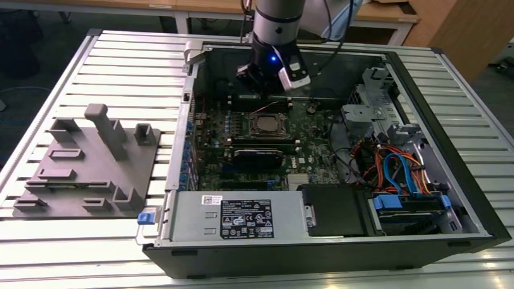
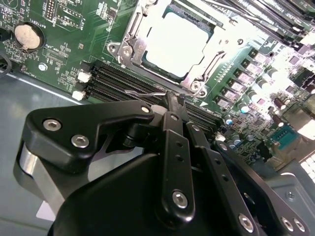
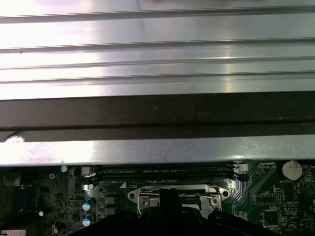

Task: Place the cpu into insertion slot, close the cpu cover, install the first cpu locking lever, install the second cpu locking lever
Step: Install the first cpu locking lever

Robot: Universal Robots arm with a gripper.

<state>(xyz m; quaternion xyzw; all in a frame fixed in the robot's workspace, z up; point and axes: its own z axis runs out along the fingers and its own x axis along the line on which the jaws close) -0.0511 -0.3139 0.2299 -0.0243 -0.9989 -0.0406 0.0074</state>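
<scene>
The cpu (image 2: 177,42) lies flat in the insertion slot (image 1: 269,124) on the green motherboard, its silver top glaring in the light. The cpu cover (image 2: 130,42) is down, framing the chip. A thin wire locking lever (image 2: 142,92) runs along the socket's edge, over the black memory slots. My gripper (image 2: 173,102) hangs just above the board beside the socket, fingers together, with the tip at the lever's end; whether it grips the wire I cannot tell. In the exterior view the gripper (image 1: 265,90) stands inside the open case, just beyond the socket.
Black memory slots (image 2: 113,81) and a coin battery (image 2: 25,35) flank the socket. The case wall (image 3: 157,113) rises close behind the gripper. The power supply (image 1: 241,220) and a cabled drive cage (image 1: 401,174) fill the near side. A grey fixture block (image 1: 88,162) sits at the exterior view's left.
</scene>
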